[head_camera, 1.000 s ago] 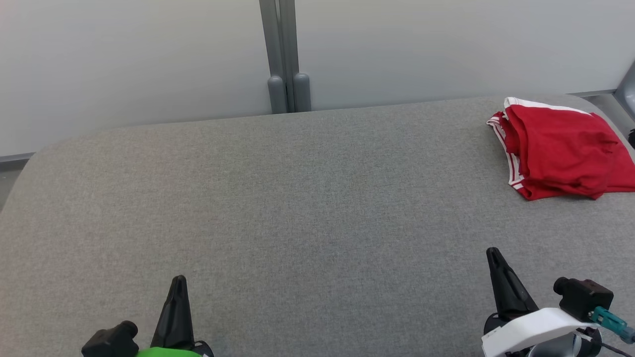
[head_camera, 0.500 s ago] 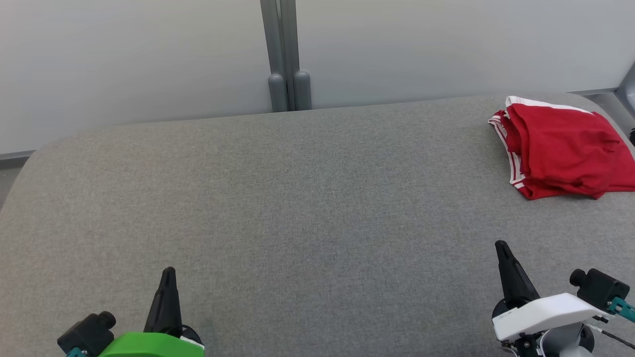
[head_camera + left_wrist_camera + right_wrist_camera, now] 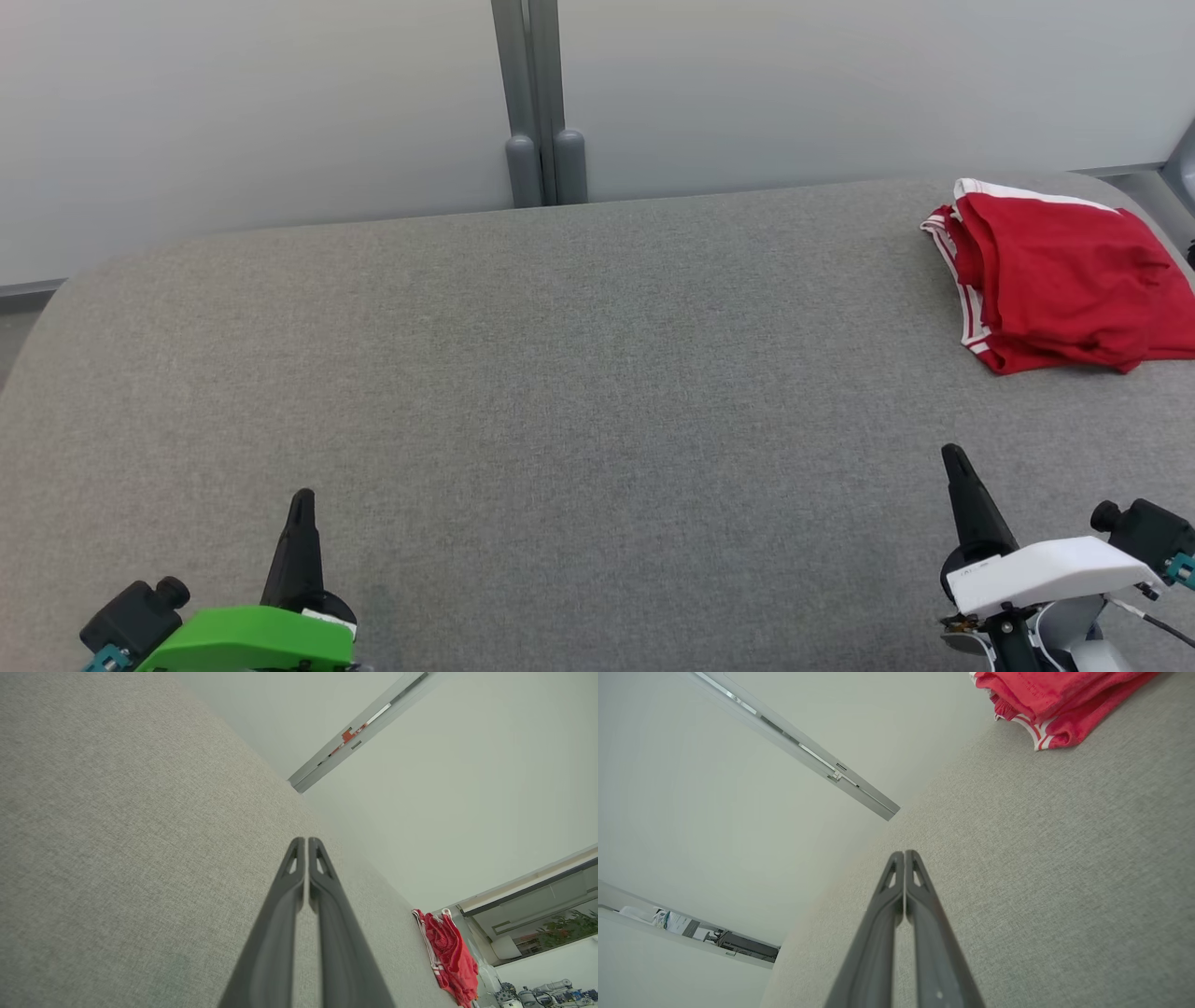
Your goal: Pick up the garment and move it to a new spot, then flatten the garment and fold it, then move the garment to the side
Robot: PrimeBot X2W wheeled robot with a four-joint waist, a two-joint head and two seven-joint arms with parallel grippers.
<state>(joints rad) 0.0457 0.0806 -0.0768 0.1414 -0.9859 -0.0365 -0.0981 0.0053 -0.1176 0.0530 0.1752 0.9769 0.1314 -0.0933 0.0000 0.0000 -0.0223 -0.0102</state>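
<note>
- Left claw: closed. In the left wrist view the two dark fingers meet at the tips, with a thin slit between them lower down. It grips nothing. It sits at the near left of the tabletop, well apart from the garment. The tips do not touch the grey cloth.
- Right claw: closed in the same way. In the right wrist view the tips are pressed together and it is empty. It sits at the near right of the tabletop, with the garment beyond it and apart from it.
- Garment: red cloth with white stripes along the edges, folded into a loose stack. It lies at the far right corner of the tabletop, with neither claw touching it.
- Wrist covers: green cover on the left arm and white cover on the right arm. The white one carries a small mark, too small to read.
- Writing: a red patch on the grey rail in the left wrist view is illegible.
- Head view: pale wall and a grey double post stand behind the tabletop.
- Left wrist view adds the garment seen edge-on and a green plant behind glass.
- Right wrist view adds the garment's striped hem close up and a cluttered ledge at the lower left.
</note>
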